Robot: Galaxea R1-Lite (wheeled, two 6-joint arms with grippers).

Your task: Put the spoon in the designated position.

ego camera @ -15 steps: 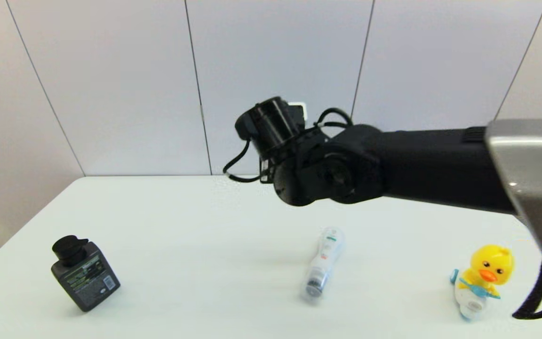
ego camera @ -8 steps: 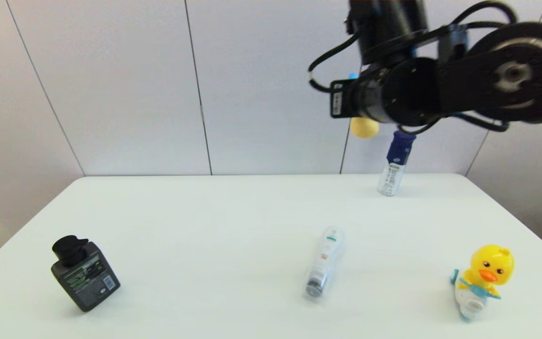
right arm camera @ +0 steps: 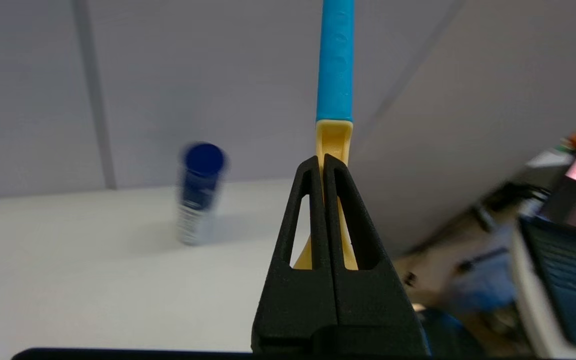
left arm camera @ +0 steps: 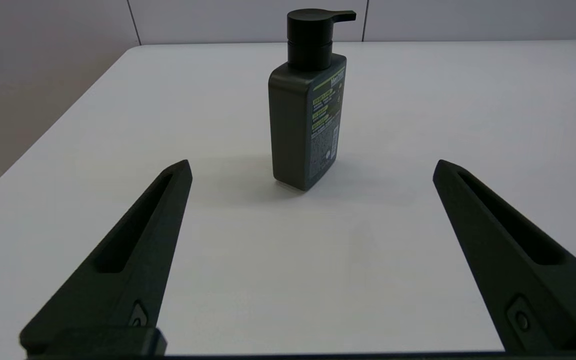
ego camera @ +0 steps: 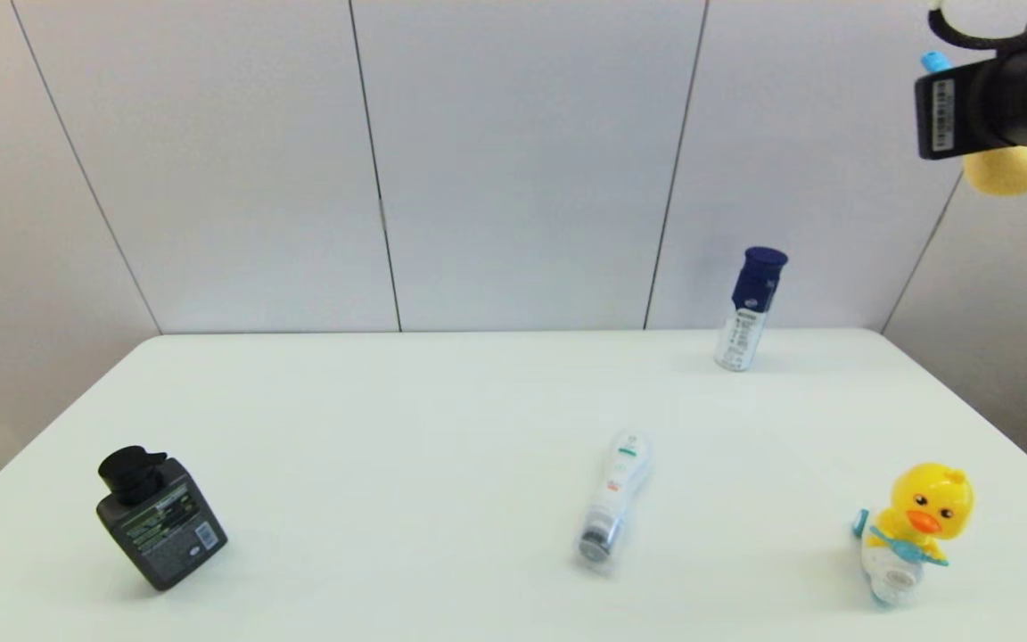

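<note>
I see the white table [ego camera: 442, 419] carrying a dark pump bottle [left arm camera: 308, 107]. My left gripper [left arm camera: 310, 167] hovers near it, fingers wide apart. My right gripper [right arm camera: 324, 162], high at the far right, pinches the spoon [right arm camera: 335, 65] by its yellow neck.

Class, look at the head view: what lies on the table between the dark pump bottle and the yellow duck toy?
In the head view, a clear tube lies on its side between pump bottle and duck; otherwise bare table.
</note>
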